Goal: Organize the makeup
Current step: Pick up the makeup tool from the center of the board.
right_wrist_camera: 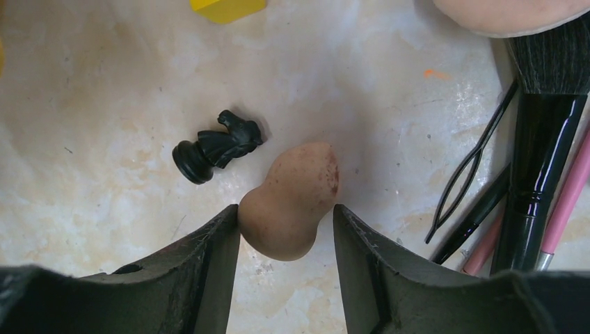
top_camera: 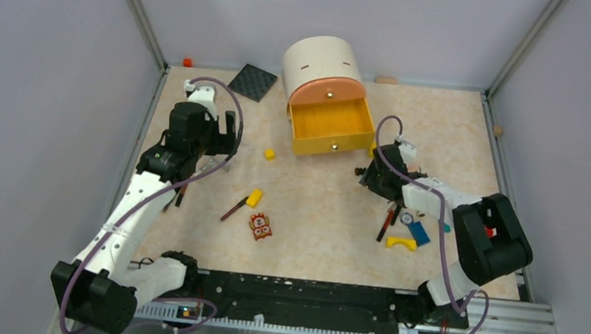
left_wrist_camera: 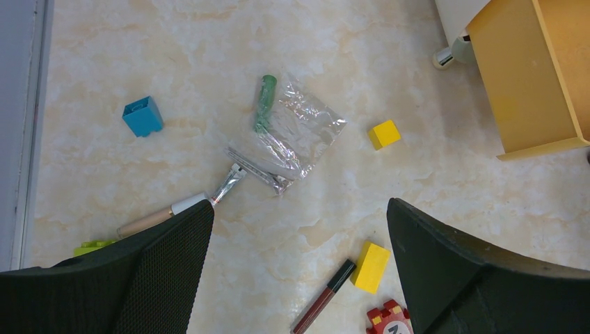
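Right now the right claw (right_wrist_camera: 286, 209) is closing around a tan makeup sponge (right_wrist_camera: 296, 188). Its two fingertips stand on either side of the sponge's wider end, and the narrower end pokes out ahead of them over the marbled table (right_wrist_camera: 104, 90). Whether the sponge is lifted or resting on the table cannot be told.

Just to the sponge's left in the wrist view, and not touching it, a black chess knight (right_wrist_camera: 219, 145) lies on its side. To the right, a black brush (right_wrist_camera: 546, 139), a pink stick (right_wrist_camera: 567, 202), a thin black pencil (right_wrist_camera: 480, 216) and a black wire loop (right_wrist_camera: 473, 163) crowd together close to the right finger. A yellow block (right_wrist_camera: 226, 7) lies further ahead.

The left claw (left_wrist_camera: 299, 209) hangs released over the table, fingers spread wide and holding nothing. Ahead of it a short green tube (left_wrist_camera: 264, 103) lies against a crumpled clear wrapper (left_wrist_camera: 306, 125). A beige stick (left_wrist_camera: 149, 220) runs beside the left finger. Nearer, between the fingers, a dark brown pencil (left_wrist_camera: 323, 296) touches a yellow brick (left_wrist_camera: 371, 266), with the owl tile (left_wrist_camera: 388, 321) just beside them. A blue block (left_wrist_camera: 142, 116) and a small yellow cube (left_wrist_camera: 384, 133) lie further off on either side.

The yellow drawer (left_wrist_camera: 529, 83) stands open. From above, a black square studded plate (top_camera: 252, 82) lies at the far edge, left of the round drawer unit (top_camera: 325, 66). A red pencil (top_camera: 389, 218) lies near the right arm.
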You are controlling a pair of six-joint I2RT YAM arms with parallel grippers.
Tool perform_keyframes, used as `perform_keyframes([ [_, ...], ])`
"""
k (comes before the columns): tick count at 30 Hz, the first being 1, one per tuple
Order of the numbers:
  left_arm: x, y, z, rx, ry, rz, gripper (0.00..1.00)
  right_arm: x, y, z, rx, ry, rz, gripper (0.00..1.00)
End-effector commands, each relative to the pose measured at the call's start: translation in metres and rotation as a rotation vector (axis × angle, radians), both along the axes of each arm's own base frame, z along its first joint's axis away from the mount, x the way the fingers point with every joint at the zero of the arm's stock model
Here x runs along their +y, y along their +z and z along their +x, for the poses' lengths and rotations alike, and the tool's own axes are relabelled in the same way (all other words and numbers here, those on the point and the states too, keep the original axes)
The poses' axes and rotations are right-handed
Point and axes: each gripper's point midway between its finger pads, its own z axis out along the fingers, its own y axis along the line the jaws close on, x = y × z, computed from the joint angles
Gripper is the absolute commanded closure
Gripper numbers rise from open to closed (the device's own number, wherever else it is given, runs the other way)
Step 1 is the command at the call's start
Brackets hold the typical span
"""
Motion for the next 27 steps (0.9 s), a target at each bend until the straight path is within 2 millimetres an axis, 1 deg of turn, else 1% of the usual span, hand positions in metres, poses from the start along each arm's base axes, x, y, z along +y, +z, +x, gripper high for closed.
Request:
perform_keyframes([
  [1,0.0,0.004,0.006,-0.031,-0.002,0.0,0.01,-0.008,-0.002,0.008,-0.027,-0.045,-0.013,0.5],
  [5,0.001,0.004,0.006,-0.031,0.002,0.003,0.01,-0.011,-0.003,0.008,-0.031,-0.056,-0.016,0.56],
  [9,0.002,0.005,0.006,-0.032,0.006,0.005,0.01,-0.014,0.003,0.008,-0.045,-0.066,-0.02,0.62],
  [12,0.002,0.004,0.006,-0.03,0.005,0.004,0.01,-0.021,0.013,0.006,-0.058,-0.077,-0.045,0.65],
  [16,0.002,0.004,0.006,-0.029,0.004,0.004,0.01,-0.037,0.037,0.003,-0.098,-0.111,-0.102,0.65],
  [18,0.002,0.004,0.006,-0.03,0.002,0.003,0.01,-0.045,0.053,0.002,-0.124,-0.124,-0.119,0.65],
  [22,0.002,0.004,0.006,-0.03,0.004,0.006,0.01,-0.051,0.106,0.005,-0.229,-0.121,-0.121,0.65],
  [25,0.003,0.004,0.006,-0.029,0.007,0.007,0.01,-0.048,0.151,0.009,-0.334,-0.088,-0.093,0.63],
  [27,0.003,0.005,0.006,-0.032,0.008,0.007,0.01,-0.04,0.179,0.014,-0.399,-0.033,-0.073,0.62],
])
